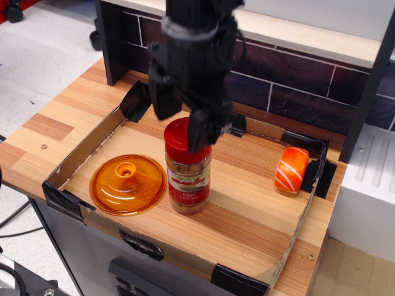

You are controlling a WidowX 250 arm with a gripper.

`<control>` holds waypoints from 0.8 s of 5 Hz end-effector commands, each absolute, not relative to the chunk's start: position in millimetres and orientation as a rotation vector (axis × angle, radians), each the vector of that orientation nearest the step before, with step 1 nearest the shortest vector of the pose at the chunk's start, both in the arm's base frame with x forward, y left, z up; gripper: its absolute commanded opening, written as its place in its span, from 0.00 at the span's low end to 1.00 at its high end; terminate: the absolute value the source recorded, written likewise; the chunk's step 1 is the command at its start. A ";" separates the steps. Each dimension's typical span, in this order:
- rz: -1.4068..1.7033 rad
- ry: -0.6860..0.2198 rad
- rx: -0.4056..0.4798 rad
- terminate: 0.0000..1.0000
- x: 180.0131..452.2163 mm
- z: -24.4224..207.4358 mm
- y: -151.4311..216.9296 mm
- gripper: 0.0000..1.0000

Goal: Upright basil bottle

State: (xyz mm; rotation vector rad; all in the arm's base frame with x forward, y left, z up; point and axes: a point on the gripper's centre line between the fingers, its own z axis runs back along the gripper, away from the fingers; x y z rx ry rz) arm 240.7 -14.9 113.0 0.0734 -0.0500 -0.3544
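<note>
The basil bottle (pixel 187 179) stands upright on the wooden floor of the shallow cardboard tray (pixel 86 147), near its middle. It is a clear jar with a red cap, a red-and-white label and brownish contents. My black gripper (pixel 182 117) hangs just above and slightly behind the cap. Its fingers are spread wider than the cap; one fingertip (pixel 200 132) overlaps the cap's right edge in this view. The jaws hold nothing.
A flat orange translucent lid (pixel 128 184) lies just left of the bottle. A small orange white-striped piece (pixel 291 169) lies at the tray's right wall. A dark brick-pattern back wall (pixel 290 80) stands behind the tray. A white unit (pixel 370 185) is at the right.
</note>
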 end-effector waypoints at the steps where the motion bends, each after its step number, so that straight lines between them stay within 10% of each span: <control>1: -0.284 -0.092 0.016 0.00 248.5 157.2 -6.5 0.00; 2: -0.170 -0.159 0.053 0.00 257.0 179.4 2.4 0.00; 3: 0.011 -0.226 0.128 0.00 273.8 196.2 20.8 1.00; 4: 0.114 -0.222 0.154 0.00 282.9 197.8 30.8 1.00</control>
